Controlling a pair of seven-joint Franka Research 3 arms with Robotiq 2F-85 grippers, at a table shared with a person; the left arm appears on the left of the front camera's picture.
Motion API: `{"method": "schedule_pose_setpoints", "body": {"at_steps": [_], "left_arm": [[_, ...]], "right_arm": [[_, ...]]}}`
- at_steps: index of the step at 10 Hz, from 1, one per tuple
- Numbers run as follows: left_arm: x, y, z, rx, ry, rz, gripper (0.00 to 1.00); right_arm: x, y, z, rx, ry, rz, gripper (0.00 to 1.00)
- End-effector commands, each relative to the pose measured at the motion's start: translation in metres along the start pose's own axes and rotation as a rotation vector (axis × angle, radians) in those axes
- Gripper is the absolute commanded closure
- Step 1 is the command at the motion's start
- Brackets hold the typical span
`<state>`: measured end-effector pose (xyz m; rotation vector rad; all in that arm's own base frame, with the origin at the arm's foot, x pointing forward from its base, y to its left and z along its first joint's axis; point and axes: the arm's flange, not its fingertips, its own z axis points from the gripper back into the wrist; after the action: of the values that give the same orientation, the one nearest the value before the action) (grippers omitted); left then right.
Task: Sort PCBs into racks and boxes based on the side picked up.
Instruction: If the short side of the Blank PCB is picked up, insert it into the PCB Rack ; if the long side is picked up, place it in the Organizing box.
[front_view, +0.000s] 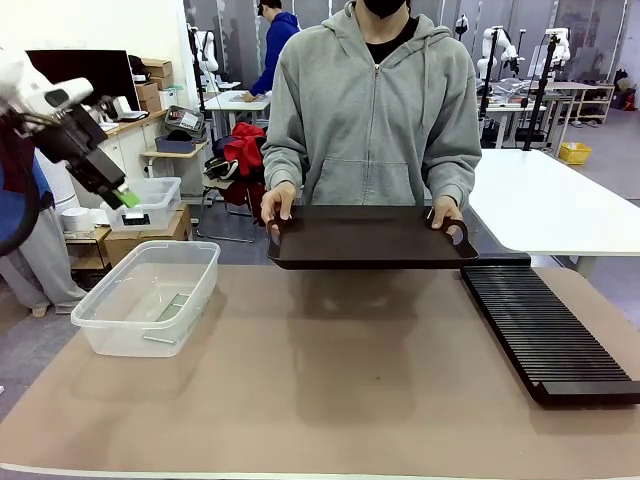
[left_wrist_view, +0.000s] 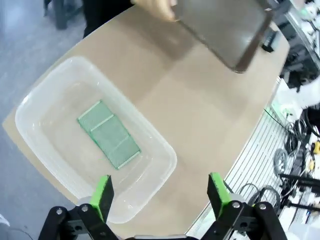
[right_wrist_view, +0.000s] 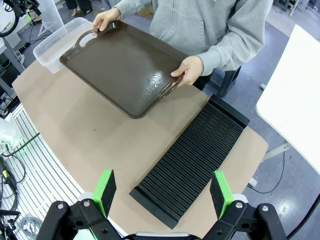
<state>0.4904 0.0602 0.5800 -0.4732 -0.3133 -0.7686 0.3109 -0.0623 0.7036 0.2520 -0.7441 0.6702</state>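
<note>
We see a person holding a dark tray (front_view: 365, 238) above the table's (front_view: 330, 400) far edge, a clear tub (front_view: 150, 297) near its left edge, a black rack (front_view: 545, 330) along its right edge

No readable text, labels, brands or numbers anywhere in these views.

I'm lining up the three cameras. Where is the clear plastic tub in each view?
Front view: clear tub at left on the table.
Left wrist view: centre-left, two PCBs inside.
Right wrist view: top left, behind the brown tray.
Shared landmark: that tray, held by the person.
</note>
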Motion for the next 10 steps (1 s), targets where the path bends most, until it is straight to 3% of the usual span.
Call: {"method": "schedule_pose_setpoints", "body": {"at_steps": [1,4,6,7,10], "left_arm": [[-0.004,-0.003,0.022,-0.084,-0.082,-0.139,0.00],[-0.003,-0.021,0.054,-0.052,-0.160,-0.296,0.00],[-0.002,-0.031,0.055,0.012,-0.181,-0.262,0.00],[0.002,-0.025,0.059,-0.030,-0.134,-0.283,0.00],[0.002,-0.025,0.059,-0.030,-0.134,-0.283,0.00]], "right_arm": [[0.000,0.002,-0.001,0.000,-0.005,-0.005,0.00],[0.000,0.002,-0.001,0.000,-0.005,-0.005,0.00],[0.000,0.002,-0.001,0.000,-0.005,-0.005,0.00],[0.000,0.002,-0.001,0.000,-0.005,-0.005,0.00],[0.000,0.002,-0.001,0.000,-0.005,-0.005,0.00]]}}
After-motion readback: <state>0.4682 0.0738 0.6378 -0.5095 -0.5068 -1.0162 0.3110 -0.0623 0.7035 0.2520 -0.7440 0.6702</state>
